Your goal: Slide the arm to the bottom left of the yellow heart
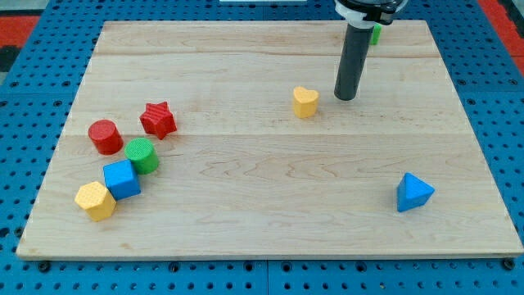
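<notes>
One small yellow heart [305, 102], judged light, rigid and easily slid, is seen on the desk [246, 213]. No claw is fitted; my tip [345, 97] is placed just right of it, apart, so nothing is held.

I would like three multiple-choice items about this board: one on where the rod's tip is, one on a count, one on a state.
1. My tip stands where relative to the yellow heart?
A. at the view's right of it
B. at its bottom left
C. beside the blue pyramid

2. How many red blocks are on the wooden board?
A. one
B. two
C. three

3. Is my tip touching the yellow heart?
A. yes, pressed on it
B. no, a gap shows
C. it rests on top

Key: 1 A, the rod ends right of the heart. 2 B, a red cylinder and a red star. 3 B, bare wood lies between them.
</notes>
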Controlling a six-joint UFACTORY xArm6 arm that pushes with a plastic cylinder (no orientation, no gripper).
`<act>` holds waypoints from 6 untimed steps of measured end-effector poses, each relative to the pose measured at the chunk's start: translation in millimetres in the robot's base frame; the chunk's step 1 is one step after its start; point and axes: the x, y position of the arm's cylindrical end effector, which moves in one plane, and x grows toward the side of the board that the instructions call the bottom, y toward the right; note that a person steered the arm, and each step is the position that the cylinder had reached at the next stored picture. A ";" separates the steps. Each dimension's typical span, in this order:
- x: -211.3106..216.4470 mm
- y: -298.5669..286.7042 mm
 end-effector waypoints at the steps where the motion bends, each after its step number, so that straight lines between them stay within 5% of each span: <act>1: 0.0 2.4; 5: 13.5 60.7; 6: 79.5 -2.3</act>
